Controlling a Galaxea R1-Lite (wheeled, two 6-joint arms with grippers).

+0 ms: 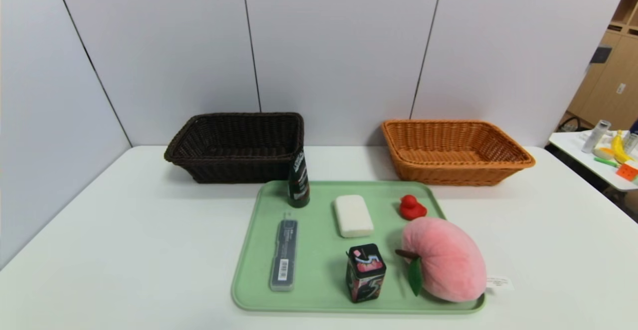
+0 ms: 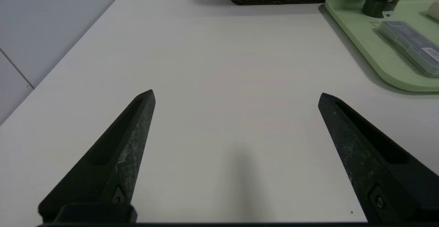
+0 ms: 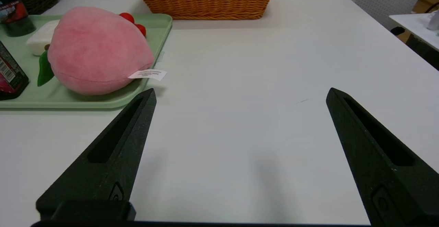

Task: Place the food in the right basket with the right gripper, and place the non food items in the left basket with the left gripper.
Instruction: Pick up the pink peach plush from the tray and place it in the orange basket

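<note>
A green tray (image 1: pixel 319 295) holds a dark green bottle (image 1: pixel 298 180), a grey flat case (image 1: pixel 284 254), a white bar (image 1: pixel 353 215), a red duck (image 1: pixel 411 207), a small dark tin (image 1: pixel 365 272) and a pink plush peach (image 1: pixel 445 260). The dark brown basket (image 1: pixel 238 145) stands at the back left, the orange basket (image 1: pixel 454 150) at the back right. My left gripper (image 2: pixel 236 96) is open and empty over bare table, left of the tray. My right gripper (image 3: pixel 240 95) is open and empty over bare table, right of the peach (image 3: pixel 97 50). Neither gripper shows in the head view.
The white table (image 1: pixel 99 230) ends at grey wall panels behind and on the left. A side table (image 1: pixel 598 163) with a banana and small items stands at the far right. The tray's edge (image 2: pixel 370 52) lies close to my left gripper.
</note>
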